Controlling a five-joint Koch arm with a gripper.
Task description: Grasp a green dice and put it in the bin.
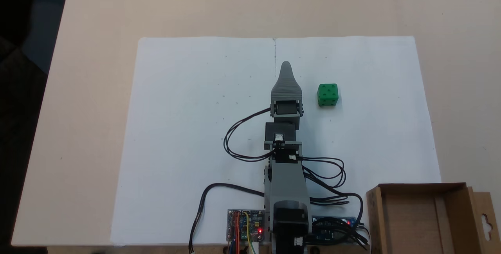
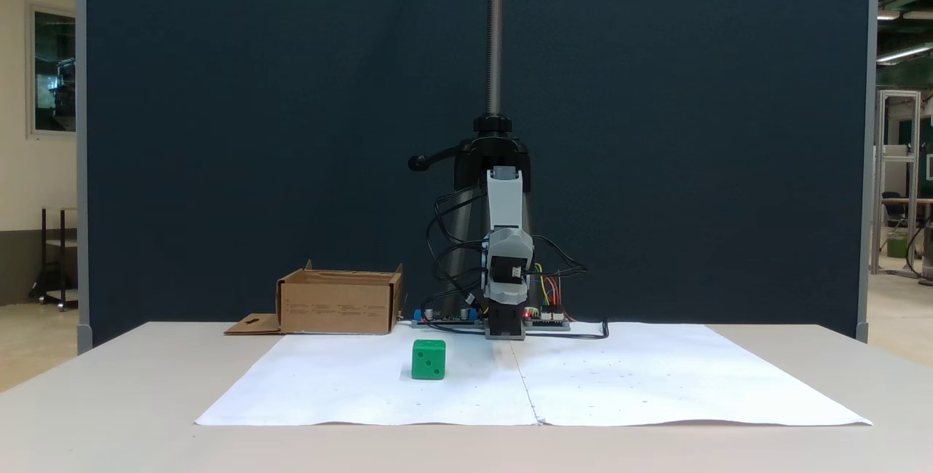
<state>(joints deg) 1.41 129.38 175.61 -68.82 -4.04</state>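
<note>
The green dice (image 1: 328, 95) sits on the white paper sheet (image 1: 188, 128) in a fixed view from above, just right of the gripper (image 1: 286, 66) and not touching it. The arm is stretched out forward from its base, and only one grey tapered jaw shows from above, so I cannot tell whether the pincer is parted or closed. The bin (image 1: 422, 218) stands at the near right corner, well apart from the dice. From the front, the dice (image 2: 428, 359) lies left of the arm, with the bin (image 2: 339, 302) farther back.
</note>
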